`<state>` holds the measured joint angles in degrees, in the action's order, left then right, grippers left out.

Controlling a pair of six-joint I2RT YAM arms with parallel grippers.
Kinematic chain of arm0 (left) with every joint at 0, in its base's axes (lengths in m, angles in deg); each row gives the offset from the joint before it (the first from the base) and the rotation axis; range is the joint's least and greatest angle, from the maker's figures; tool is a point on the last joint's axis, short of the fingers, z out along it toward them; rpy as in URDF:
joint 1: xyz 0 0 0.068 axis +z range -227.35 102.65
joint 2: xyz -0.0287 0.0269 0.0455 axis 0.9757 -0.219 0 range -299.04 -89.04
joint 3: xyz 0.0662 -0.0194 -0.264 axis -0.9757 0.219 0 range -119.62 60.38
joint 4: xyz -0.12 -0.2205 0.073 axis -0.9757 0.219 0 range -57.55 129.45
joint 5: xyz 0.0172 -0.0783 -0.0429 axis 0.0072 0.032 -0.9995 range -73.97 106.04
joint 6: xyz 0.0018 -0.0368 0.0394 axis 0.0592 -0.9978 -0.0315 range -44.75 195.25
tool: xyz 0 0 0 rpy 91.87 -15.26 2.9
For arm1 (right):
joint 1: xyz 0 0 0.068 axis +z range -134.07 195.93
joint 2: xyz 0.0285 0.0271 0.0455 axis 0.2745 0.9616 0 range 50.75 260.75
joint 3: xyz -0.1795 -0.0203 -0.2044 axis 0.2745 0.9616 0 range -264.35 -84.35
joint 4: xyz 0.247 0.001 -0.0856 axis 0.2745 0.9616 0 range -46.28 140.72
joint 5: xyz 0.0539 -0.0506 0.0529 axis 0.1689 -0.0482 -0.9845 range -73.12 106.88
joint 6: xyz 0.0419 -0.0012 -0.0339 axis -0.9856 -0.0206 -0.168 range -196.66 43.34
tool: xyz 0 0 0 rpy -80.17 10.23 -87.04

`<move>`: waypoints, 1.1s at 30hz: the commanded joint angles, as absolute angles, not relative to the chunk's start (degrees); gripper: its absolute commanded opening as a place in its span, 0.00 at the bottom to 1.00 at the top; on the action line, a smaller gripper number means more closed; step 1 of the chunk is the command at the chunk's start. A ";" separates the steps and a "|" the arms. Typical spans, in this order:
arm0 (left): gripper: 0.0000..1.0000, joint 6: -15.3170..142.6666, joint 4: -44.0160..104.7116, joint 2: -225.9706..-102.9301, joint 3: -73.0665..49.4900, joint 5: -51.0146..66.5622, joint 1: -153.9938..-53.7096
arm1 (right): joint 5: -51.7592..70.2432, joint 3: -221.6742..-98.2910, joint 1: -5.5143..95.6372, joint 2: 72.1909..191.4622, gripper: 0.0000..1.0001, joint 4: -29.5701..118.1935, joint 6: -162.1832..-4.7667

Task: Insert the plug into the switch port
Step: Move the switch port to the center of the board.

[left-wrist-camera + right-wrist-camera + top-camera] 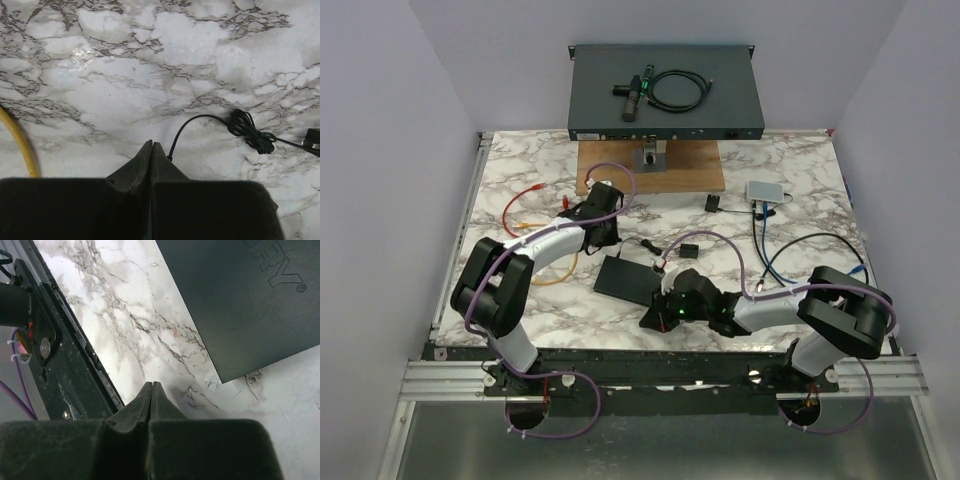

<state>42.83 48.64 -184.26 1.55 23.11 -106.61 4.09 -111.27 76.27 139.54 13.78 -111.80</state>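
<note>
Soft, even light from above fills the top view. The white marble tabletop with grey veins is bright, its shadows faint and short. In the left wrist view a pale glare patch sits upper left, and the left gripper at the bottom edge is near-black and soft-focused. The right wrist view is dimmer, with a blurred shadow at centre.

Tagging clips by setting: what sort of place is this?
Likely a lab robot cell: a marble-patterned table boxed in by plain panels, a rack-style network switch at the back, a loose yellow cable.
</note>
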 commanded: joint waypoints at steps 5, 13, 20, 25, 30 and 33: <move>0.00 44.64 50.92 -188.26 -0.98 21.27 -105.43 | 8.45 -113.61 77.07 143.17 0.01 12.50 -113.02; 0.00 45.62 52.91 -190.73 -1.49 20.78 -105.39 | 12.70 -114.11 77.16 143.73 0.01 14.48 -114.21; 0.00 44.71 52.43 -189.62 1.51 16.70 -105.36 | 19.83 -115.77 77.13 143.17 0.01 18.18 -115.25; 0.00 44.20 51.61 -187.70 5.35 12.68 -106.03 | 27.05 -116.84 77.15 141.32 0.01 22.31 -116.07; 0.00 45.36 54.18 -185.64 7.53 13.20 -110.19 | 32.33 -117.24 77.09 139.07 0.01 24.85 -114.78; 0.00 45.22 55.56 -185.13 8.31 14.72 -113.81 | 34.52 -118.09 77.07 138.99 0.01 26.27 -114.22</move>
<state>44.88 49.73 -185.71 5.88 16.35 -108.49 26.40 -116.16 77.08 139.95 23.09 -115.18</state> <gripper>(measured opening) 0.002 0.009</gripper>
